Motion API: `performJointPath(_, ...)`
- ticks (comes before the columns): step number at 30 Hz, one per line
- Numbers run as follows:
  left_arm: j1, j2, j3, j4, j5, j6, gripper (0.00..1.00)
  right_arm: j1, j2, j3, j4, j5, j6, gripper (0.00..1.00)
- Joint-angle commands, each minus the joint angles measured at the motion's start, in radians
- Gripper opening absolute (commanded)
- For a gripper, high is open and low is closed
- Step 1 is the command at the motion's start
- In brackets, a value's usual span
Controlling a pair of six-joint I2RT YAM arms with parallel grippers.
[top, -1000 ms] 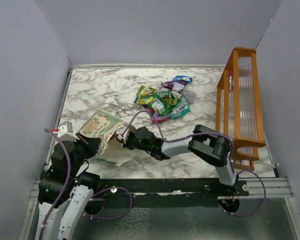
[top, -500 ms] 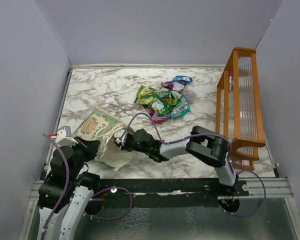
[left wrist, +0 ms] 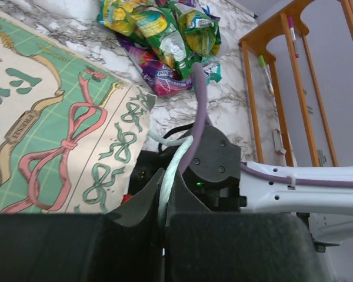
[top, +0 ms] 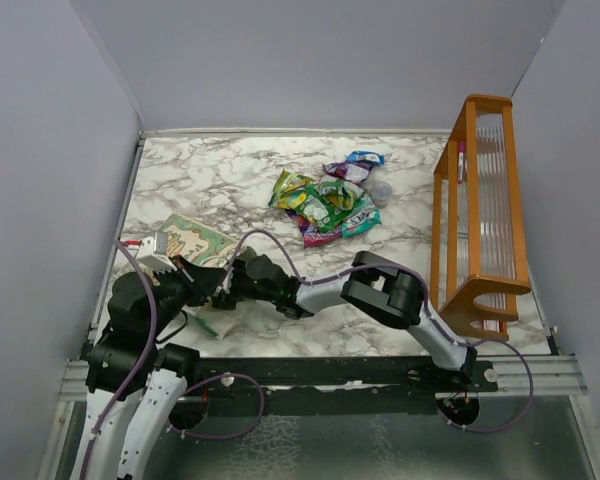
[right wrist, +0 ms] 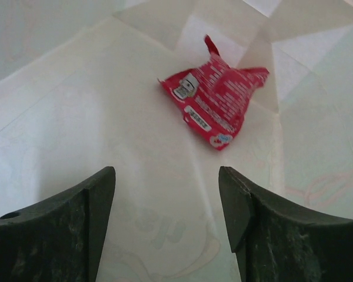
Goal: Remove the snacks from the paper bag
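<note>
While the paper bag lies on its side at the left of the table, we judge it thin and easily crushed. Our left gripper is pinched on what looks to be its string handle. Heaped snacks sit well apart from it. Inside the bag, one red packet lies ahead of the right gripper, whose jaws are wide and empty. The packet is probably light, crinkly, slick foil, best taken by a crimped edge.

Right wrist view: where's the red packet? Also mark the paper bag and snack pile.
red packet (right wrist: 215, 106), right wrist view, its crinkled middle.
paper bag (left wrist: 53, 117), left wrist view, patterned front panel.
snack pile (top: 328, 205), top view, central green packet.
</note>
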Motion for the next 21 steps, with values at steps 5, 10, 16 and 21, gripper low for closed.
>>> performJointPath(5, -0.004, 0.153, 0.077, 0.196, 0.178, 0.035, 0.0, 0.008, 0.133, 0.138, 0.14, -0.172, 0.09, 0.8)
performJointPath(10, -0.005, 0.198, 0.13, 0.204, 0.235, 0.039, 0.0, 0.007, 0.223, 0.286, 0.082, 0.055, 0.142, 0.84)
performJointPath(16, -0.006, 0.175, 0.148, 0.199, 0.267, 0.028, 0.0, -0.003, 0.29, 0.375, 0.043, 0.073, 0.16, 0.93)
performJointPath(21, -0.006, 0.168, 0.11, 0.252, 0.303, -0.018, 0.0, -0.003, 0.327, 0.435, 0.033, 0.006, 0.216, 0.99)
